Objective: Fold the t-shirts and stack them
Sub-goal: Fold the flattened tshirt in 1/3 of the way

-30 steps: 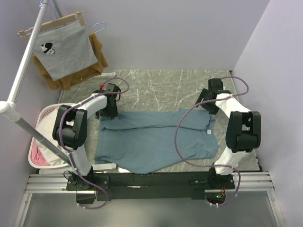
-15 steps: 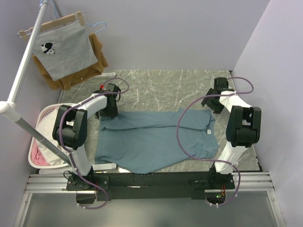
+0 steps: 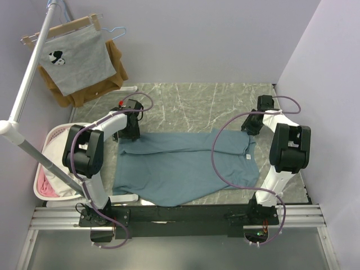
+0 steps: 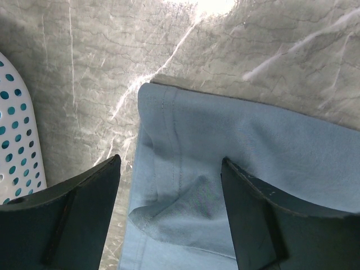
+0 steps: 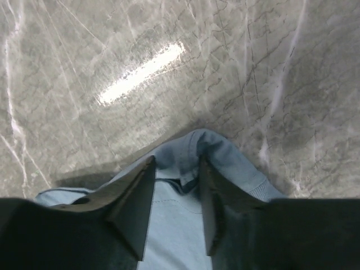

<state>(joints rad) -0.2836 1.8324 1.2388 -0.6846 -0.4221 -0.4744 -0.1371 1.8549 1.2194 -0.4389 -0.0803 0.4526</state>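
One dusty teal-blue t-shirt (image 3: 180, 169) lies spread and partly folded across the marble table (image 3: 191, 104), with a small neck label near its right side. My left gripper (image 3: 130, 134) hovers over the shirt's far left corner. In the left wrist view the gripper (image 4: 170, 162) has its jaws wide apart over a small crease in the cloth (image 4: 253, 146), holding nothing. My right gripper (image 3: 251, 125) is at the shirt's far right corner. In the right wrist view the gripper (image 5: 176, 160) has its jaws close together around a raised fold of the shirt's edge (image 5: 225, 152).
A white perforated laundry basket (image 3: 48, 163) with pink cloth stands off the table's left edge and shows in the left wrist view (image 4: 17, 140). A white rack pole (image 3: 28, 84) carries a grey printed shirt (image 3: 76, 59) and a brown garment (image 3: 115, 67) at the back left. Walls close off the back and right.
My right arm has swung back and to the right, its gripper staying at the shirt's far right corner. The left arm and the rest of the shirt have not moved.
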